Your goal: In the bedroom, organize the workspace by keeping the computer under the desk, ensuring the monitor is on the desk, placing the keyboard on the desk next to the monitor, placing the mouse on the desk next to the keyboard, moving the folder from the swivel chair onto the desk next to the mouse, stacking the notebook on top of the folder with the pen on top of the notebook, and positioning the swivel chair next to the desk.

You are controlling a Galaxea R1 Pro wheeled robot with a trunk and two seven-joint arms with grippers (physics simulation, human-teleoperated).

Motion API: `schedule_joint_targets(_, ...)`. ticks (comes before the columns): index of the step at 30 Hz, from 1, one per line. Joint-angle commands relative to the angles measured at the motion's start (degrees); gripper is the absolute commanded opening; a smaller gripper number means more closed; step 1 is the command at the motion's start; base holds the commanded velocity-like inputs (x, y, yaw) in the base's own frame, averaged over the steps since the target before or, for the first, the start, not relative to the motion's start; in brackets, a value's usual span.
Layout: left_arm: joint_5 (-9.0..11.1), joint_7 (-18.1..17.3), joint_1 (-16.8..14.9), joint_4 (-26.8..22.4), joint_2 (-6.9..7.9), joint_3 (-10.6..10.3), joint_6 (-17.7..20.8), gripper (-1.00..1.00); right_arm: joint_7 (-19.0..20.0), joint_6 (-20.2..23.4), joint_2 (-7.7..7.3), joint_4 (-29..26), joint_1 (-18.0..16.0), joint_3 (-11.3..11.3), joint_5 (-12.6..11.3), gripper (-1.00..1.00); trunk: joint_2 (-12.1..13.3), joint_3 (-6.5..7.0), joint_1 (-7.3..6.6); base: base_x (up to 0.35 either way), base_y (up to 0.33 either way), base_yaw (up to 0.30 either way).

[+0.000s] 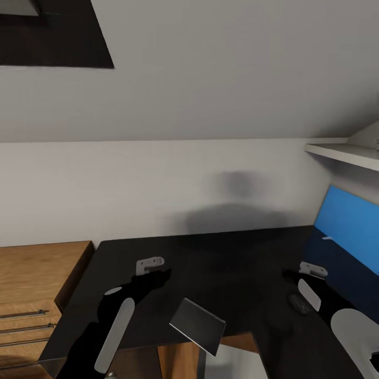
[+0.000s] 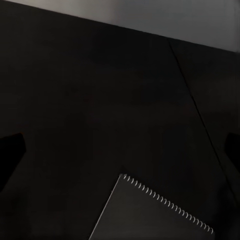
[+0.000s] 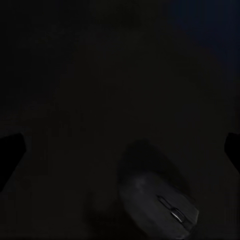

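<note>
The dark grey spiral-bound notebook (image 1: 198, 325) lies on the black glossy tabletop (image 1: 221, 258) at its near edge, just right of and nearer the robot than the left end effector (image 1: 158, 271), with its coil edge running diagonally. The small dark rounded mouse (image 1: 298, 303) lies close beside the right end effector (image 1: 295, 275). In both wrist views the fingers stand wide apart, holding nothing. I judge that each arm is nearer to its own object.

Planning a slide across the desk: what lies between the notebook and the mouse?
Nothing: in the head view only bare black desk top separates the notebook from the mouse.
</note>
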Motion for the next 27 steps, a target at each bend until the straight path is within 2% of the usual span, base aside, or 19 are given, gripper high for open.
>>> schedule_joint_targets(1, 0.62, 0.53, -0.04, -0.08, 0.00, -0.03, 0.19, 1.00, -0.44, 0.61, -0.07, -0.14, -0.04, 0.35, -0.46, 1.00, -0.07, -0.08, 0.01, 0.000, 0.000, -0.147)
schedule_joint_targets(3, 0.62, 0.53, -0.05, -0.15, 0.00, 0.09, 0.20, 1.00, -0.44, 1.89, -0.07, -0.13, -0.04, -0.58, -0.47, 1.00, -0.07, -0.03, 0.01, 0.000, 0.000, -0.198)
schedule_joint_targets(4, 0.62, 0.59, -0.04, -1.10, 0.00, 0.18, 0.18, 1.00, -0.44, 2.80, -0.05, -0.13, -0.04, -1.84, -0.43, 1.00, -0.07, 0.01, 0.01, 0.000, 0.000, -0.248)
schedule_joint_targets(6, 0.62, 0.65, -0.03, -1.79, 0.00, 0.27, 0.15, 1.00, -0.44, 3.03, -0.06, -0.13, -0.04, -2.22, -0.44, 1.00, -0.07, 0.06, 0.01, 0.000, 0.000, -0.223)
schedule_joint_targets(10, 0.62, 0.69, -0.04, -2.46, -0.10, 3.55, 0.06, 1.00, -0.44, 3.20, -0.04, -0.20, -0.04, -2.54, -0.41, 1.00, -0.07, 0.09, 0.01, 0.000, 0.000, -0.065)
schedule_joint_targets(11, 0.64, 0.70, -0.03, -2.55, -0.21, 5.17, 0.04, 1.00, -0.40, 3.22, -0.02, -0.23, -0.04, -2.61, -0.41, 1.00, -0.07, 0.09, 0.01, 0.000, 0.000, -0.021)
schedule_joint_targets(13, 0.63, 0.70, -0.04, -2.69, -0.34, 6.72, -0.03, 1.00, -0.28, 3.09, -0.06, -0.30, -0.04, -2.70, -0.39, 1.00, -0.87, -0.26, 0.45, 0.000, 0.000, -0.008)
schedule_joint_targets(27, 0.69, 0.70, -0.05, -2.84, -0.57, 6.83, -0.06, 1.00, -0.17, 1.16, 0.13, -0.08, -0.04, -2.71, -0.39, 1.00, -6.49, -2.78, 3.53, 0.000, 0.000, 0.000)
